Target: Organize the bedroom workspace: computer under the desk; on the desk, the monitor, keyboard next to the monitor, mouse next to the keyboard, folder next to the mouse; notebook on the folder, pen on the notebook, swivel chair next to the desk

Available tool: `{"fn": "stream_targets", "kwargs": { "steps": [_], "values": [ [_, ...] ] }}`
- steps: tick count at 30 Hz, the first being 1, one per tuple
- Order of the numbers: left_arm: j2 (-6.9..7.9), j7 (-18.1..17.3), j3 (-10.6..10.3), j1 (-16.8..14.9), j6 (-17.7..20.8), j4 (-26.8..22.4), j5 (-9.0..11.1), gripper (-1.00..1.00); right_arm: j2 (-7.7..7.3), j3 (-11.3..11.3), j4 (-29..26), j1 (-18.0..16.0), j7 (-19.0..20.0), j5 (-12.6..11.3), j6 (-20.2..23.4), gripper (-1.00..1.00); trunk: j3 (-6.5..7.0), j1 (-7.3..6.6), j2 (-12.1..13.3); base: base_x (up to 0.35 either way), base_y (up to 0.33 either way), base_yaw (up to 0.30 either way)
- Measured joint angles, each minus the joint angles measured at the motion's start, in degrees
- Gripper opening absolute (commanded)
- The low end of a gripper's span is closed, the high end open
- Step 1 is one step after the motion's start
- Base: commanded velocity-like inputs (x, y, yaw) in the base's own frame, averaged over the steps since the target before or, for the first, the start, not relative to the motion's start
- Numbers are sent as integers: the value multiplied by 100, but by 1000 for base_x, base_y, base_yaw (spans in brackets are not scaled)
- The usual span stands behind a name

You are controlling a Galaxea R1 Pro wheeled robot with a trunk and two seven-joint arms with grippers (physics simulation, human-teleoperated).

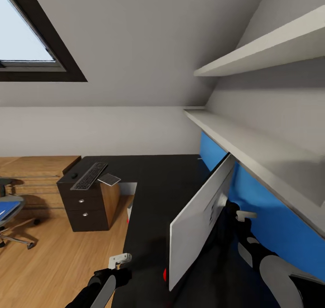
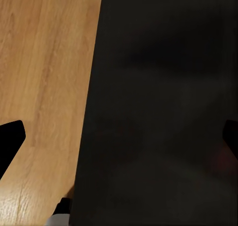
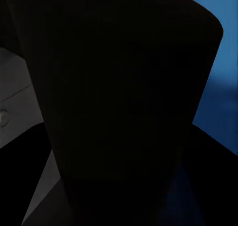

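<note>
At the far left of the head view we see the swivel chair [image 1: 10, 218] on the wood floor [image 1: 54, 263], with the blue folder [image 1: 8, 209] lying on its seat, cut by the picture's edge. Open floor lies between the chair and a dark drawer unit [image 1: 88, 204]. On top of that unit the keyboard [image 1: 89, 176] lies slanted, with a small dark mouse [image 1: 74, 176] just beside it and a flat grey notebook [image 1: 109, 179] near the unit's corner, partly overhanging it.

Next comes the black desk [image 1: 158, 186], whose long left edge runs down toward us. Our left gripper [image 1: 119, 259] hangs right at that edge, low in the view; in the left wrist view its dark fingertips [image 2: 11, 137] stand wide apart with only the desk edge and floor between them, holding nothing.

Much of the desk's middle and far part is bare. Further right the monitor [image 1: 201, 218] tilts with its pale back toward the right and us, near the blue wall panel [image 1: 271, 218]. Our right gripper [image 1: 243, 215] is tucked behind the monitor, in the narrow gap between it and the blue panel. The right wrist view is mostly a close dark shape, so we cannot tell how far this claw is open or whether it grips the monitor. Two white shelves [image 1: 253, 150] jut out above the right side.
</note>
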Motion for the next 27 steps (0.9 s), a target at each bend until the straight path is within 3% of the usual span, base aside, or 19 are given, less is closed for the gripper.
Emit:
{"fn": "stream_targets", "kwargs": {
  "steps": [27],
  "values": [
    [0,-4,-6,1,5,-1,22,100,22,18,2,0,-16,-39,-7,-100,0,1,1,39,2,0]
  ]
}}
